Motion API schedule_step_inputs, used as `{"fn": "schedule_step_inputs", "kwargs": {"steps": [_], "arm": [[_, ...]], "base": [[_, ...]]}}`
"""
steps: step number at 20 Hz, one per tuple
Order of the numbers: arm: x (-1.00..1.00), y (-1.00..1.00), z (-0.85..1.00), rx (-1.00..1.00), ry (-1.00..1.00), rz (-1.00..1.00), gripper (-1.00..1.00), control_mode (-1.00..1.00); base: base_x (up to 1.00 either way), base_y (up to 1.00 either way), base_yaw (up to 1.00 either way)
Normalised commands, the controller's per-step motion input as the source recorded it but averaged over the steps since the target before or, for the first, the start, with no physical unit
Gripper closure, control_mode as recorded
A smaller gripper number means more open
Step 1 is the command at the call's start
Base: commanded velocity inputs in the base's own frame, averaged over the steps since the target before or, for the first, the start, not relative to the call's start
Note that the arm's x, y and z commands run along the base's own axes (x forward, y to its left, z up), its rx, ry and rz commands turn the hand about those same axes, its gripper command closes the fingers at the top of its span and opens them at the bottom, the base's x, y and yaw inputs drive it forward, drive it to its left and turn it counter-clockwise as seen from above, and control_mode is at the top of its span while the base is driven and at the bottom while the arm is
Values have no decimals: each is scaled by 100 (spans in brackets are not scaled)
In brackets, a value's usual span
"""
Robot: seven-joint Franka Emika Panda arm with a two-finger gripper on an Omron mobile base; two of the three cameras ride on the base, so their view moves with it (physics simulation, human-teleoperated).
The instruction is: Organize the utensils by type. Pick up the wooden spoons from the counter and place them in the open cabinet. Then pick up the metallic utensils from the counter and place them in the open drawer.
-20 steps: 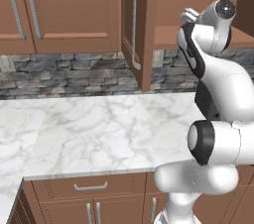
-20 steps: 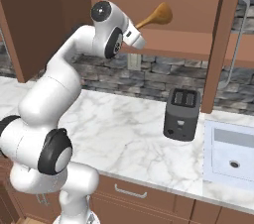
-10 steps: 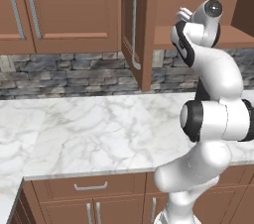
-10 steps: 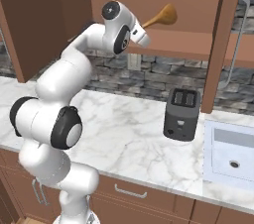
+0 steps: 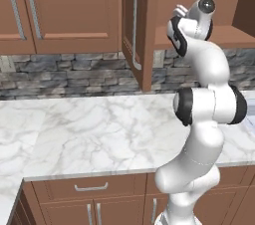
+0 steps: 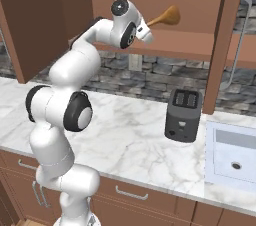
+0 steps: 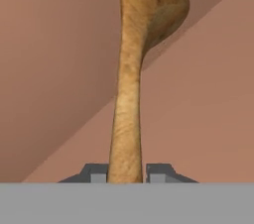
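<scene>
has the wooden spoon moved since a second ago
Yes. In the right base view the wooden spoon, held in the gripper, has gone right and slightly down, deeper into the open cabinet, judged against the toaster below.

arm raised high and bent, gripper (image 7: 127,173) clamped on the wooden spoon (image 7: 133,69).

The scene is evenly and brightly lit, with no glare. Soft shadows are cast inside the open cabinet (image 6: 165,0) and beneath the toaster (image 6: 184,115). All views are slightly soft, without edge distortion.
</scene>
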Motion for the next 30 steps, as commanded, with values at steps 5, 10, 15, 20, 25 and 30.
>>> {"fn": "schedule_step_inputs", "kwargs": {"steps": [5, 10, 15, 20, 25, 30], "arm": [[55, -12, -15, 7, 0, -1, 100, -100], [44, -6, -45, 1, 0, 0, -100, -100], [34, -12, -43, 2, 0, 0, -100, -100], [1, -76, -32, 13, -14, -2, -100, -100], [-8, -70, -36, 20, -26, -1, -100, -100], [-78, -28, -31, 16, -34, 0, -100, -100]], "base": [[0, 0, 0], [0, 0, 0], [0, 0, 0], [0, 0, 0], [0, 0, 0], [0, 0, 0]]}}
